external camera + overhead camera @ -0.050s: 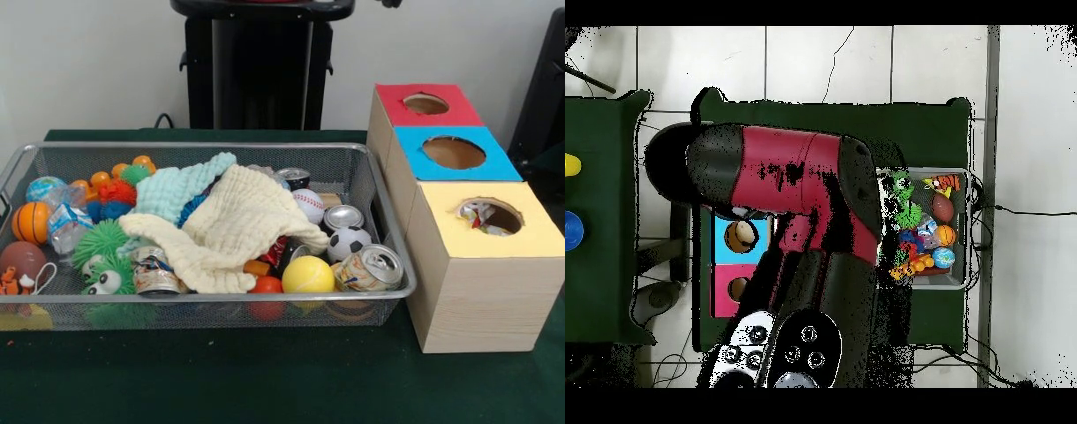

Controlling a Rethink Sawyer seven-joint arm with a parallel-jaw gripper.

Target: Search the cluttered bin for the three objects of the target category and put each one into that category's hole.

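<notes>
A wire mesh bin (221, 298) holds a jumble. A cream cloth (234, 231) and a light blue cloth (181, 190) lie over its middle. Around them show a yellow ball (308, 276), a soccer ball (349, 243), a baseball (308, 205), a basketball (31, 222) and several drink cans, one (375, 268) on its side at the front right. To the right stand a red-topped box (402, 110), a blue-topped box (415, 163) and a yellow-topped box (441, 225), each with a round hole. Neither view shows the gripper clearly.
In the overhead view the red and black arm (790, 180) covers most of the bin (963, 230) and part of the boxes (725, 235). Something crumpled sits inside the yellow box's hole (490, 216). Spiky green toys (106, 278) fill the bin's left front.
</notes>
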